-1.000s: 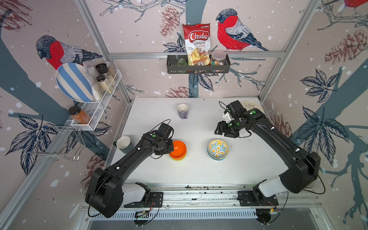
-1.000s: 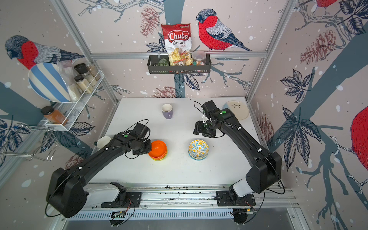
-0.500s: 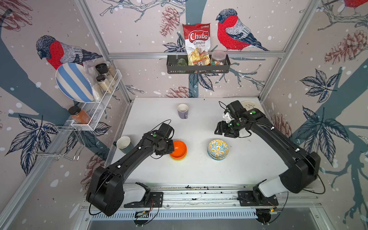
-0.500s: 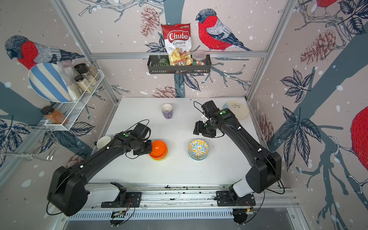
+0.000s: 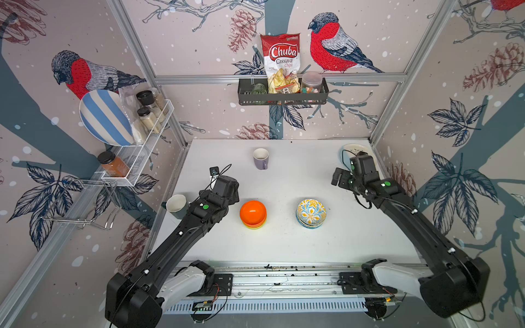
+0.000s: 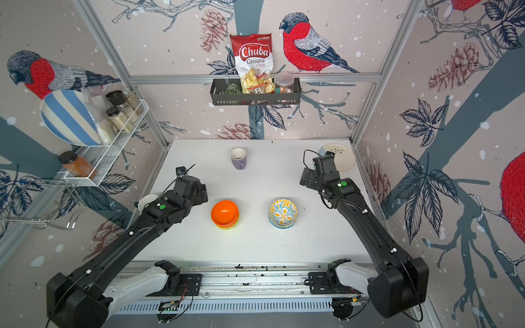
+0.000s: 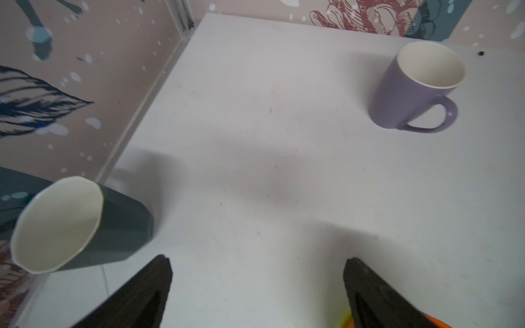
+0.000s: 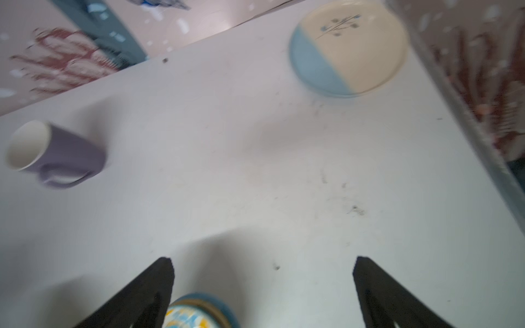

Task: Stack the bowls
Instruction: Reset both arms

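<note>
While bowls (image 5: 252,212) sit stacked, bag (image 5: 280,61), Chuba Cassava Chips

Both top views: walls (image 5: 199,119) papered pale pink with bullfinches (image 5: 335,42), pinecones (image 5: 241,28), dark leaves (image 5: 457,119); aluminium frame posts (image 5: 145,65) at the corners; white tabletop (image 5: 284,247) centre frame, evenly lit, soft shadows; black wall basket (image 5: 282,99) upper centre; white wire rack (image 5: 136,164) at left; metal rail (image 5: 284,277) along lower edge.

White table (image 5: 284,244) carries an orange-topped bowl stack (image 5: 253,213) and a floral-topped bowl stack (image 5: 311,213) mid-table, well apart, purple mug (image 5: 261,159) behind, dark green cup (image 5: 176,205) at the left edge, cream-and-blue plate (image 6: 342,162) in the far right corner.
</note>
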### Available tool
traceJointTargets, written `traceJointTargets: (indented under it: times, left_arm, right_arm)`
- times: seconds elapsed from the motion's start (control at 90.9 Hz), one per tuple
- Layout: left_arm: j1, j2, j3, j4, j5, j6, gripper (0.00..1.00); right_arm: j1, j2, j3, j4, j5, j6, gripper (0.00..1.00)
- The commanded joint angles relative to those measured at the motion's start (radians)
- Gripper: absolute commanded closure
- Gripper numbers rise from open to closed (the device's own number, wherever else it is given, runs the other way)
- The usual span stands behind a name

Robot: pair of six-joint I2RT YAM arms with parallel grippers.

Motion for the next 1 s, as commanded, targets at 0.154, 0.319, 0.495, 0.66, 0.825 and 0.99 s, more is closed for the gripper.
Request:
traceJointTargets:
  times: [0.154, 0.319, 0.495, 0.66, 0.825, 0.99]
  left_arm:
    - [0.142, 0.161, -0.435, 1.051, -0.065, 0.45, 0.09]
    - [0.255, 0.402, -0.407, 1.273, 0.165, 0.474, 0.06]
    - [0.411, 0.485, -0.38, 1.297, 0.376, 0.353, 0.05]
    - [0.411, 0.495, -0.377, 1.307, 0.388, 0.36, 0.03]
    - [0.409, 0.505, -0.378, 1.325, 0.406, 0.37, 0.02]
    - [0.409, 0.505, -0.374, 1.322, 0.413, 0.373, 0.02]
  right_arm:
    - [-0.107, -0.035, -0.525, 0.809, 0.308, -0.185, 0.0]
    - [-0.185, 0.193, -0.554, 1.169, 0.301, -0.246, 0.03]
    - [-0.238, 0.412, -0.65, 1.616, -0.024, -0.353, 0.0]
    - [-0.248, 0.395, -0.588, 1.471, 0.001, -0.324, 0.0]
    - [-0.233, 0.389, -0.57, 1.427, 0.012, -0.338, 0.0]
    - [-0.231, 0.385, -0.566, 1.411, 0.015, -0.339, 0.0]
